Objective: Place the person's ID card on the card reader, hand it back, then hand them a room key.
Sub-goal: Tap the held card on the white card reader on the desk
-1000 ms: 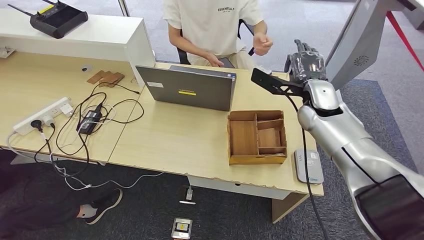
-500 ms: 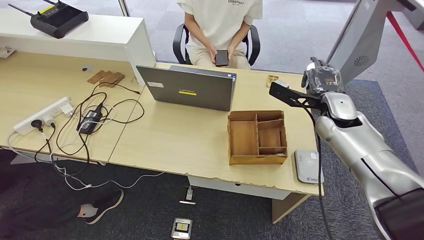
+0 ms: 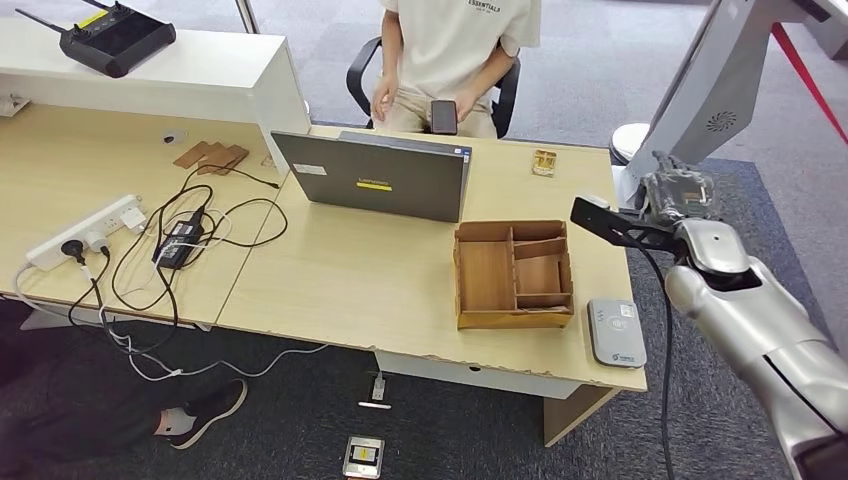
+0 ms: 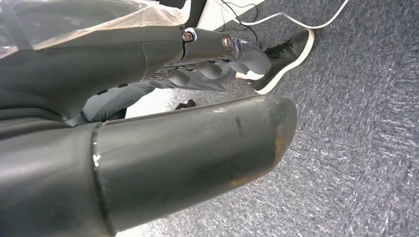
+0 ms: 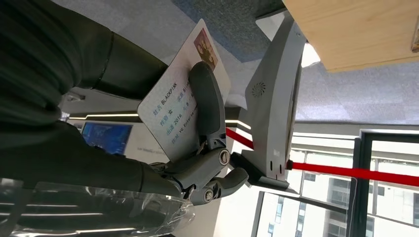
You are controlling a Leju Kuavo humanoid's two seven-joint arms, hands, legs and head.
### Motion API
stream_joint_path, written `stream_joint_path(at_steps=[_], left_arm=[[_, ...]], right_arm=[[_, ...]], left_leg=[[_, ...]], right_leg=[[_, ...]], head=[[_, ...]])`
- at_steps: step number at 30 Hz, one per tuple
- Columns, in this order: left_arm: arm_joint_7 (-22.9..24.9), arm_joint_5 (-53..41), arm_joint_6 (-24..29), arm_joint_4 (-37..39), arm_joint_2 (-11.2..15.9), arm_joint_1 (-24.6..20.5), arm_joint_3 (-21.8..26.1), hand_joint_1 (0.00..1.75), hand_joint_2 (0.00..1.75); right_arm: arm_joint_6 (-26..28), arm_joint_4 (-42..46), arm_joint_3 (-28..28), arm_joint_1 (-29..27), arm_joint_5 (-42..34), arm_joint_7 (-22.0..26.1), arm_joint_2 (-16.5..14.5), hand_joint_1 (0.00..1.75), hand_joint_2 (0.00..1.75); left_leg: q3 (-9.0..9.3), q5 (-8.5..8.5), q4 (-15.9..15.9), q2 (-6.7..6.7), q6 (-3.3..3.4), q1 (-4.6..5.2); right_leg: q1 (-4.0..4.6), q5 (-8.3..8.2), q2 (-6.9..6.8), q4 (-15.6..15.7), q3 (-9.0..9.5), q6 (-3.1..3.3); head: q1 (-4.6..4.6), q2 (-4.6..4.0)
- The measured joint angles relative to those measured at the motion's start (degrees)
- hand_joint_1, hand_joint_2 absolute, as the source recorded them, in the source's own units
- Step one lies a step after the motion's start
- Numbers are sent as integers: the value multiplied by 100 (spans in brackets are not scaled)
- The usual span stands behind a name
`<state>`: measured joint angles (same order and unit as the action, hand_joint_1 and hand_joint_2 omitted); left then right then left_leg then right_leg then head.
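Right hand point(image 5: 197, 148) clamped on ID card point(image 5: 173, 106); left hand point(image 4: 217, 59) open and empty; recommend lowering card flat, centred, onto card reader point(image 3: 616, 331) at bench point(image 3: 380, 280) corner.

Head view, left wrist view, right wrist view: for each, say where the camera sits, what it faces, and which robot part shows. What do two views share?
Head view: high on the body, looking down at the desk; right hand enters.
Left wrist view: behind the left hand, facing carpet and a shoe.
Right wrist view: behind the right hand, which holds the ID card.
Shared: head and right wrist views both show the right hand.
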<state>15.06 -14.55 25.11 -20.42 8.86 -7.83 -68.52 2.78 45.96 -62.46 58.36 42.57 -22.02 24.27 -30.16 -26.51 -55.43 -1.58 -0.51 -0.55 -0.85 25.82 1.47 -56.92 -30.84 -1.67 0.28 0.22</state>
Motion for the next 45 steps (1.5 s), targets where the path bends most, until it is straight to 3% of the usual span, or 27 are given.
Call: stream_joint_path(at_steps=[17, 45], left_arm=[[113, 81, -8, -58, 46, 4, 0, 0, 0], [211, 417, 128, -201, 140, 110, -2, 0, 0]], right_arm=[[-283, 298, 81, -622, -104, -118, 244, 175, 175], [-511, 298, 83, -1177, -198, -112, 179, 175, 175]], left_leg=[[-1, 0, 0, 1, 0, 1], [-3, 0, 1, 0, 0, 1]], right_leg=[[-1, 0, 0, 0, 1, 0], [-1, 0, 0, 0, 0, 0]], head=[[0, 0], [0, 0]])
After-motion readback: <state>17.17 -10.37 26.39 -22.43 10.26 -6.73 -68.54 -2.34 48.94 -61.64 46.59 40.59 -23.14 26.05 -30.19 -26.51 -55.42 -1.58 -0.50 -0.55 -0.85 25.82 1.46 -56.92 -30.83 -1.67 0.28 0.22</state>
